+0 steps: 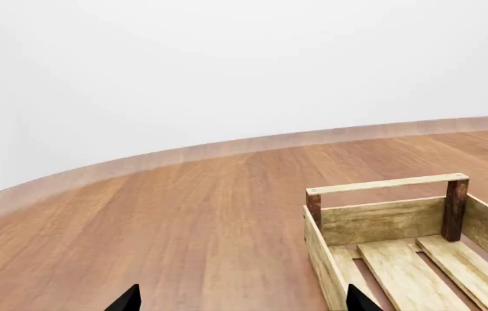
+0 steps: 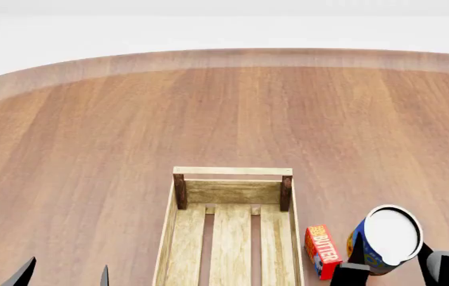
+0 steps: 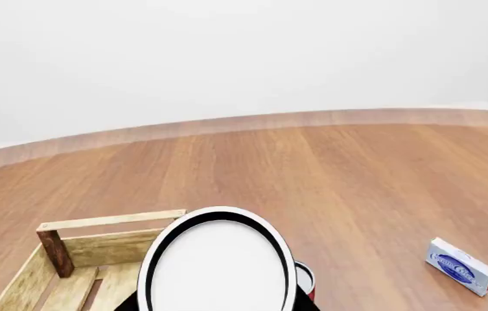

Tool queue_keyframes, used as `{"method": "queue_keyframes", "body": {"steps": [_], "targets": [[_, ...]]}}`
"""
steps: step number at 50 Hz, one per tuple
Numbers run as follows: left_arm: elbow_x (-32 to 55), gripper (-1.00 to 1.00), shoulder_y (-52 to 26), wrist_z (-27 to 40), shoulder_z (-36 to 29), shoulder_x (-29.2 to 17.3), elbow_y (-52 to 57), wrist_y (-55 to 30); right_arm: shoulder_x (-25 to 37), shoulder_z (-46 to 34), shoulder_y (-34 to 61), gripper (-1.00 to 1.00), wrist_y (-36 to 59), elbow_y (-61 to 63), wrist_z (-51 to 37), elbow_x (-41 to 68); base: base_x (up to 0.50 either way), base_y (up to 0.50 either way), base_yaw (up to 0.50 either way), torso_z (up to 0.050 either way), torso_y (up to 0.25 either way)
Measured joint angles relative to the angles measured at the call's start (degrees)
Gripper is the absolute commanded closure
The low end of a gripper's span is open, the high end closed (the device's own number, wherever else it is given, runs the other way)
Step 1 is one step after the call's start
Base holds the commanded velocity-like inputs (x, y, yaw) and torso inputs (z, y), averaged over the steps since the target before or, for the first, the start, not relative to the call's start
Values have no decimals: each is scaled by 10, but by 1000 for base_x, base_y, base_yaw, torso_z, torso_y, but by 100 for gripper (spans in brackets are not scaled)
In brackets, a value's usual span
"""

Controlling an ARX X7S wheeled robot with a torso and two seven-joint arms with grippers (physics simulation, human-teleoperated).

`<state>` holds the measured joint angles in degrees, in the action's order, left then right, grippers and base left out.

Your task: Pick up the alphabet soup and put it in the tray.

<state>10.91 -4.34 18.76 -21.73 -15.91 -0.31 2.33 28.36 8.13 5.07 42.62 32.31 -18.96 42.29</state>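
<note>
The alphabet soup, a can with a blue and yellow-orange label and a white top, sits between the fingers of my right gripper at the lower right of the head view, right of the tray. In the right wrist view its white top fills the near middle, with the tray beside it. The light-wood tray holds nothing that I can see. My left gripper is open and empty on the tray's other side; in the head view its tips are both over the table, left of the tray.
A red butter box stands between the tray and the held can. A red can peeks out behind the soup's top. A small white and blue box lies further off on the round wooden table.
</note>
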Motion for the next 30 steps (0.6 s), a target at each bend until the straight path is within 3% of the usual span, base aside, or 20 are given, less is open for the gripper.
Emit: {"method": "queue_keyframes", "body": {"steps": [30], "targets": [[4, -100, 0, 6, -4, -4, 4, 0, -65, -137, 88, 100, -52, -101, 49, -59, 0, 0, 0, 1, 1]]}}
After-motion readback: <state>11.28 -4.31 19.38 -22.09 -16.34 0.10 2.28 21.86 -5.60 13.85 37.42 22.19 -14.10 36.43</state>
